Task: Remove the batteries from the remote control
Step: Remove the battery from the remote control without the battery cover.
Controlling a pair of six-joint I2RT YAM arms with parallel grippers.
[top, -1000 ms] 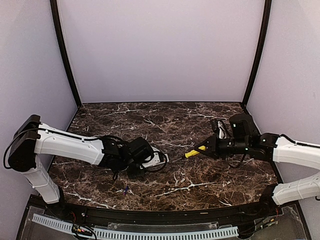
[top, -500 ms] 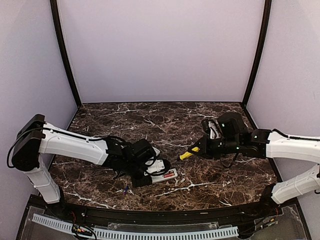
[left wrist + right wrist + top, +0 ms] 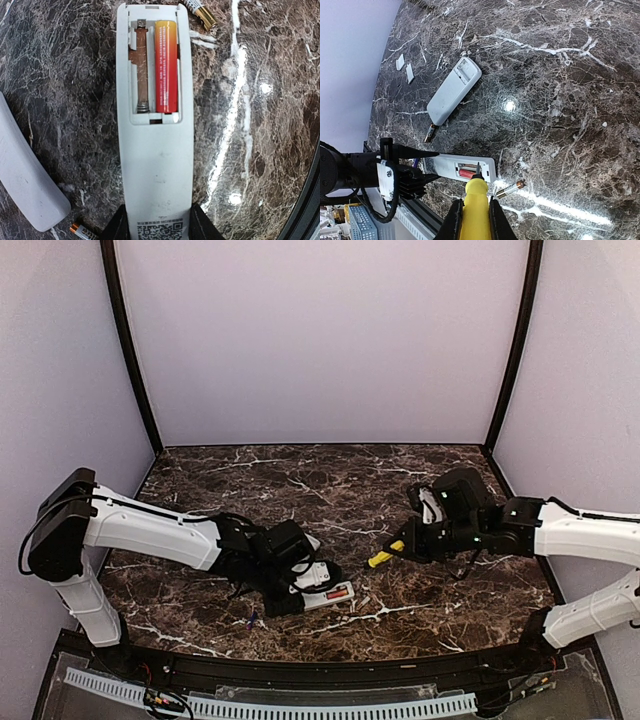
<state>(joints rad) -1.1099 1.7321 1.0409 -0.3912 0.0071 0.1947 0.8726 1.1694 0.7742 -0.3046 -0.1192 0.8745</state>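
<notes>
The one battery (image 3: 166, 65) in the remote (image 3: 155, 165) is a smooth red-to-orange cylinder. It lies lengthwise in the open bay, beside an empty slot with a bare coil spring (image 3: 142, 106). My left tool (image 3: 157, 231) clamps the glossy white plastic remote by its label end, close to the table's (image 3: 560, 100) near edge and about midway along it, long axis roughly along that edge. My right tool (image 3: 476, 220) is clenched on the yellow-handled screwdriver (image 3: 475, 195). Its thin shaft points toward the remote from the right and farther back, tip still short of the bay and above the table. I judge the prying falls to the right arm. A loose cell (image 3: 509, 188) lies just beside the remote's open end on the dark veined marble, and a second white remote (image 3: 452, 90) lies farther off.
</notes>
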